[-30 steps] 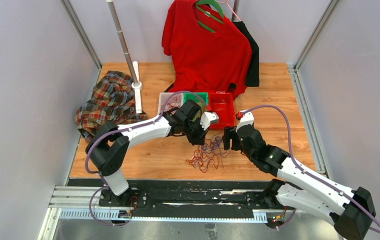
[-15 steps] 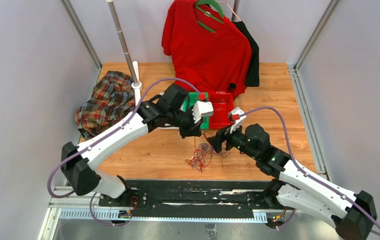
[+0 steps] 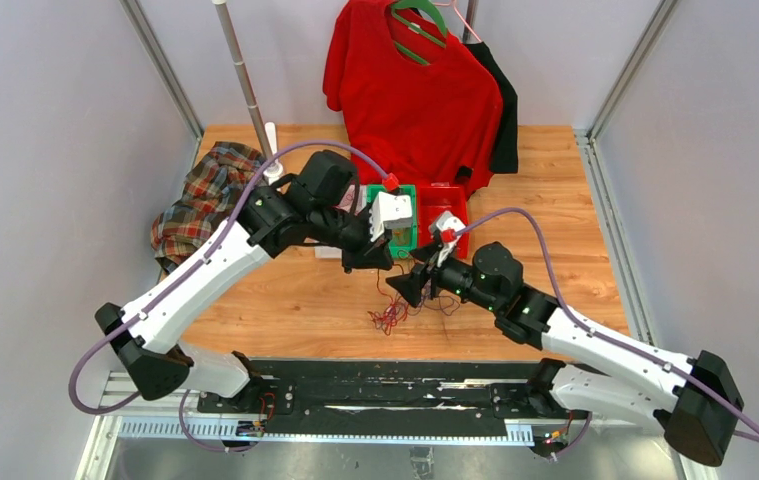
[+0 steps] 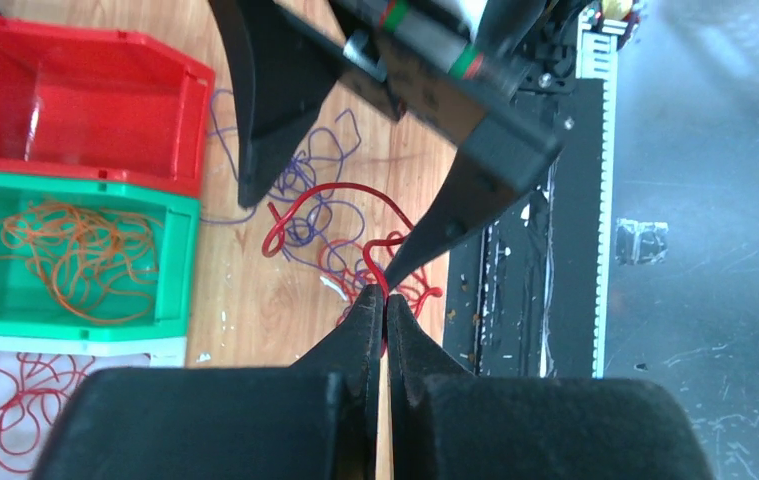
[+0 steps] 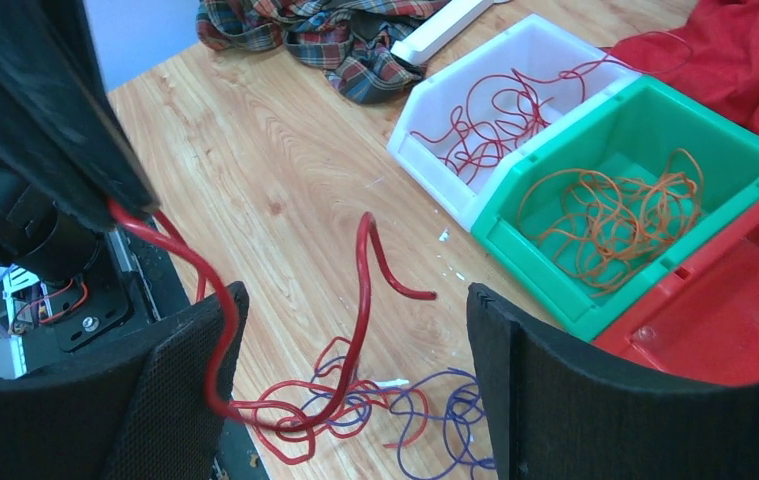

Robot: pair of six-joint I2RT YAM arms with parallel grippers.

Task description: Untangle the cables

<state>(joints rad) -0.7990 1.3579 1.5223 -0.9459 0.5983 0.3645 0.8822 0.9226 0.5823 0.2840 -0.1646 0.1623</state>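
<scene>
A tangle of red and purple cables (image 3: 395, 310) lies on the wooden table; it also shows in the right wrist view (image 5: 375, 410). My left gripper (image 3: 370, 262) is shut on a red cable (image 4: 335, 190) and holds it lifted above the tangle, with the cable pinched at its tips (image 4: 385, 300). My right gripper (image 3: 407, 285) is open and hovers well above the tangle, close beside the left gripper. In the right wrist view (image 5: 350, 300) the lifted red cable (image 5: 360, 290) passes between its fingers without being gripped.
A white bin (image 5: 425, 130) with red cables, a green bin (image 5: 645, 110) with orange cables and a red bin (image 5: 745, 300) stand just behind the tangle. A plaid shirt (image 3: 205, 200), a pole (image 3: 245, 80) and a hanging red shirt (image 3: 410, 90) are at the back. A black rail (image 3: 375, 390) runs along the near edge.
My left gripper has risen, pulling the red cable up out of the tangle. My right gripper has moved left over the tangle.
</scene>
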